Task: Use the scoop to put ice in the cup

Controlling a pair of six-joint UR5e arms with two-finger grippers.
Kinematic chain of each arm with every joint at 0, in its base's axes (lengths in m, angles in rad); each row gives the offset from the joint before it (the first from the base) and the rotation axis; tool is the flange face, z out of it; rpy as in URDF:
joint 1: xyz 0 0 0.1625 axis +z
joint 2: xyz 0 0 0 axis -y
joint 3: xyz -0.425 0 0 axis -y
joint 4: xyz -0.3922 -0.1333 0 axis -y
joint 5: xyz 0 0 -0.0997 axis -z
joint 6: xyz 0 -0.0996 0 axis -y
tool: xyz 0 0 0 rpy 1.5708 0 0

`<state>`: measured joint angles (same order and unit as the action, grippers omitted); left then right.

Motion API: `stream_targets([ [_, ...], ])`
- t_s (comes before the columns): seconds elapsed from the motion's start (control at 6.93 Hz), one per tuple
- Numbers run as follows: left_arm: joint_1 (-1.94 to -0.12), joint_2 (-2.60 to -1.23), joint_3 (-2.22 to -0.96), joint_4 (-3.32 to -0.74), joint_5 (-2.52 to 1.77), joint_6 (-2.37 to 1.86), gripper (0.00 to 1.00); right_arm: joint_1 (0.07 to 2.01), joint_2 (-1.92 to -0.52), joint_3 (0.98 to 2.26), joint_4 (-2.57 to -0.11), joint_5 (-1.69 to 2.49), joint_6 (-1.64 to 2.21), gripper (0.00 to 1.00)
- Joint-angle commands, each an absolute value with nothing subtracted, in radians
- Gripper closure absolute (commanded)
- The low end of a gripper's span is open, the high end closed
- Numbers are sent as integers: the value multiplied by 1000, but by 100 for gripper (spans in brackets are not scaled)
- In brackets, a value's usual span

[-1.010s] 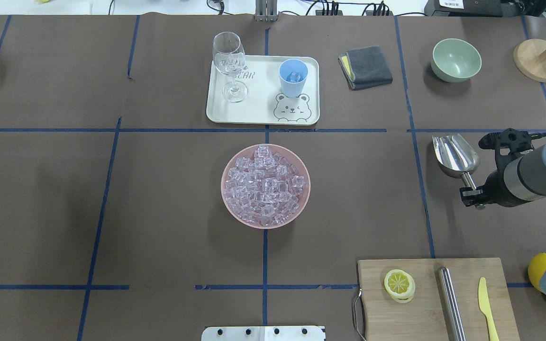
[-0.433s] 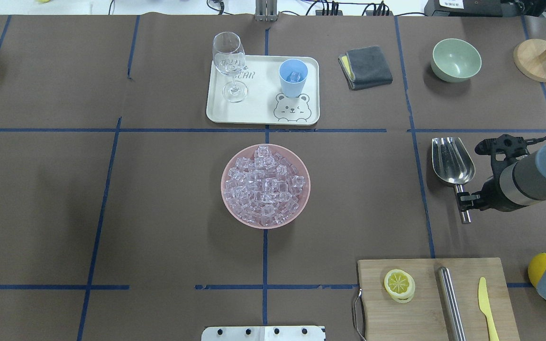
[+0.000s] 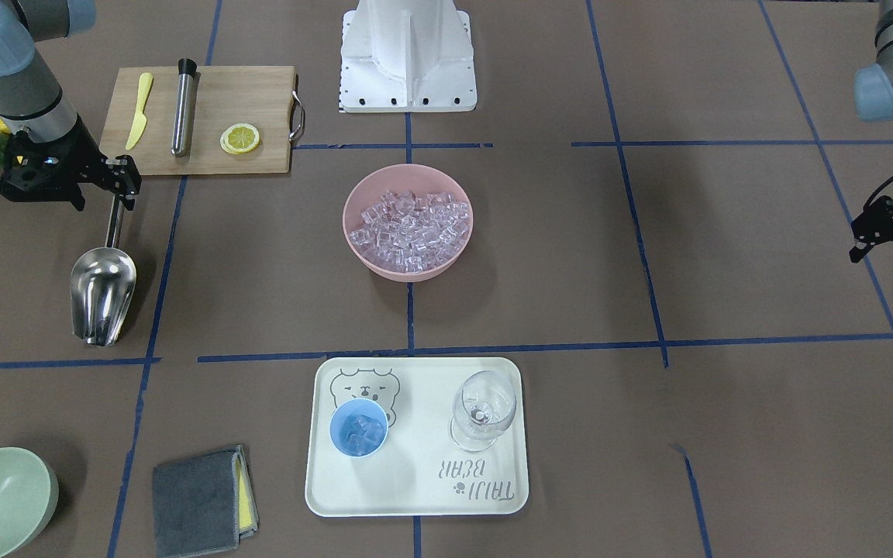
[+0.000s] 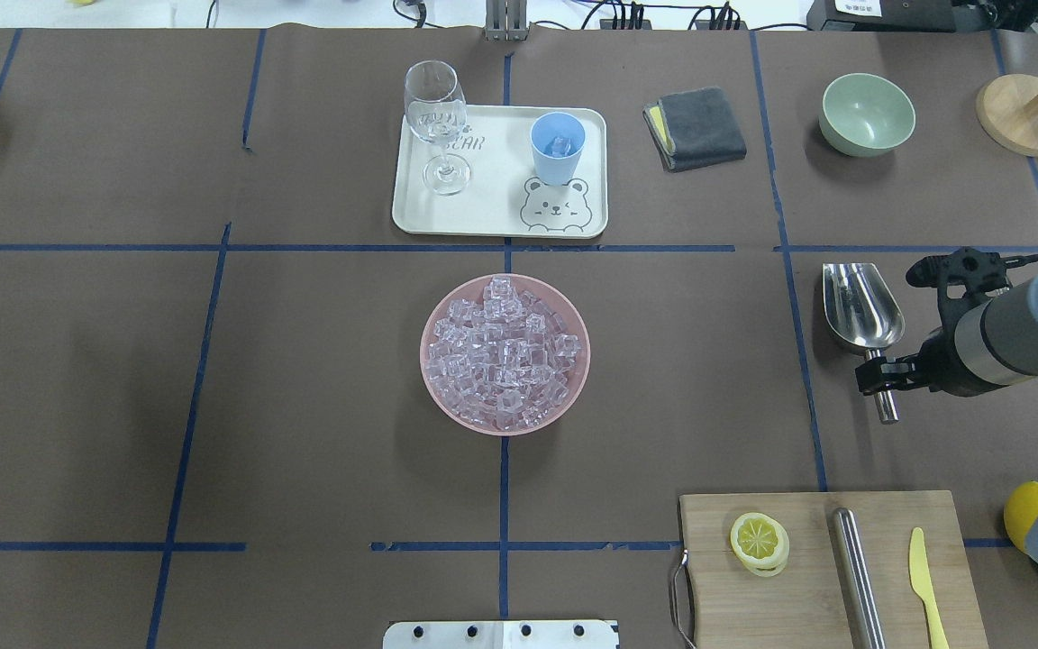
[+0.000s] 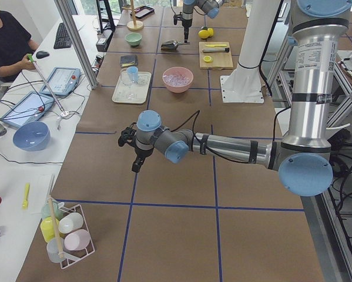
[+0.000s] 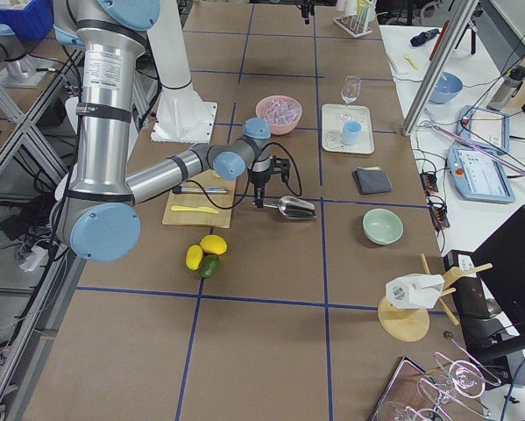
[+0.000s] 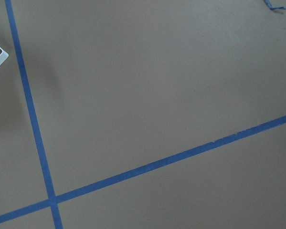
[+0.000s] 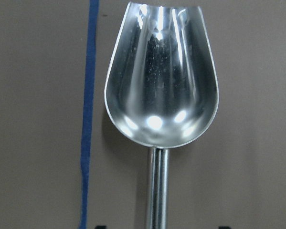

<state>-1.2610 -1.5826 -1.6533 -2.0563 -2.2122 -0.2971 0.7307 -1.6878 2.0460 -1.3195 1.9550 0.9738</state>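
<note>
Overhead exterior: scoop (image 4: 861,306) beside tape line (image 4: 796,333).

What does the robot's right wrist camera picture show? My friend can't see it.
A shiny, empty steel scoop fills the picture, hollow side facing the camera, its thin handle running to the bottom edge. Behind it is a plain brown table, with a blue tape line running top to bottom on the picture's left.

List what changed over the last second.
The right gripper lowered the scoop from a raised tilt to lie flat on the table, then apparently opened its jaws around the handle. The cup, the ice in the pink bowl and the tray stayed put.
</note>
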Motion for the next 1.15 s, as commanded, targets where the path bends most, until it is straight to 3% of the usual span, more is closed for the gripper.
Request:
stream_targets([
  [0.0,-1329,-1597,-1663,-1937,-2226,-282,0,893,-1677,2042,-1337,2024,833,0],
  [0.43,-1451,-1598,-1675,-1704,-2330,-35,0,1213,-1634,1857,-1386,2199,444,0],
  [1.01,-1548,-1597,-1673,-1475,-2321,178,0,1416,-1611,1737,-1531,2313,71,0],
])
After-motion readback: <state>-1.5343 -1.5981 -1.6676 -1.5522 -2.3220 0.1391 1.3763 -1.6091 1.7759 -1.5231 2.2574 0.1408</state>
